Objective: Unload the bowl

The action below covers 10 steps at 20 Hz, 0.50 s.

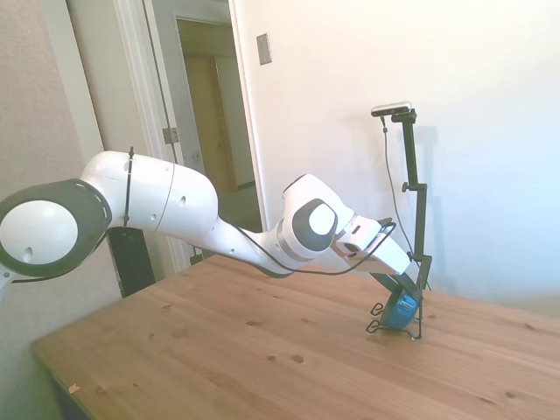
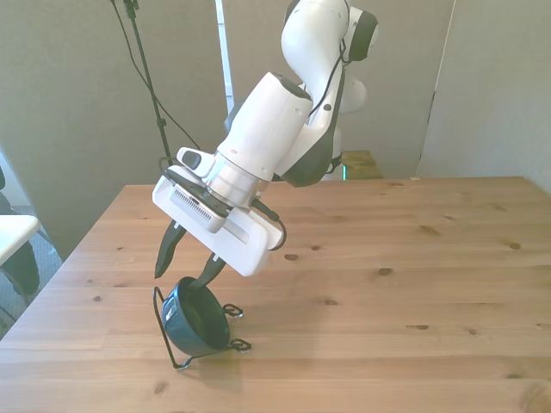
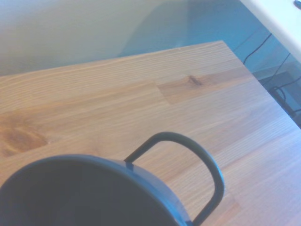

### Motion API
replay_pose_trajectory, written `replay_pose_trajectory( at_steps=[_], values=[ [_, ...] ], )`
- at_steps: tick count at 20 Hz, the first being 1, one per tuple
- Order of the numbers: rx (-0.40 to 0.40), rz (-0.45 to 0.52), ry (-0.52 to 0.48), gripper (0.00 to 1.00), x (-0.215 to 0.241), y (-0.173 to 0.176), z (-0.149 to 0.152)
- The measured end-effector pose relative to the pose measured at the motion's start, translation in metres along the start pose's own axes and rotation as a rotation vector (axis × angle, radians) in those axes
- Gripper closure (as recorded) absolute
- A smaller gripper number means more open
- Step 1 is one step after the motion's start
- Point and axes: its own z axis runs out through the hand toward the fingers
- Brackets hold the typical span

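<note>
Bowl (image 2: 196, 321) is seen tilted on its side in the wire rack (image 2: 172, 342), on the tabletop (image 2: 387, 301) near the front view's left and close to the near edge. In the side view the bowl (image 1: 403, 310) shows as a blue patch inside the rack (image 1: 378, 327), toward the far right of the tabletop (image 1: 262, 350), next to the white wall (image 1: 490, 131).

Claw (image 2: 182, 269) is held just above the bowl, angled down from the white arm (image 2: 267, 138). Fingers are apart: one dark finger (image 2: 166, 251) hangs out past the bowl toward the front view's left, clear of it; the other finger (image 2: 208, 274) is at the bowl's upper rim. Contact at the rim cannot be told from these views. Nothing is clamped.

In the side view the claw (image 1: 401, 288) is seen right at the rack's top, fingers showing below the white hand.

Wrist view: bowl (image 3: 80, 193) rim is seen close up, dark and blurred, with one rounded rack (image 3: 207, 165) loop rising right beside it over bare wood (image 3: 94, 103).

An open doorway (image 1: 210, 114) is seen behind the arm (image 1: 175, 210) in the side view.
</note>
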Motion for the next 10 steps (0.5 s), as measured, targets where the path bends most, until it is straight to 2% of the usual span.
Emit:
replay_pose_trajectory(
  at_steps=[10],
  values=[
    [-0.029,0.008,0.027,1.00,-0.0028,0.0013,0.0021]
  ],
)
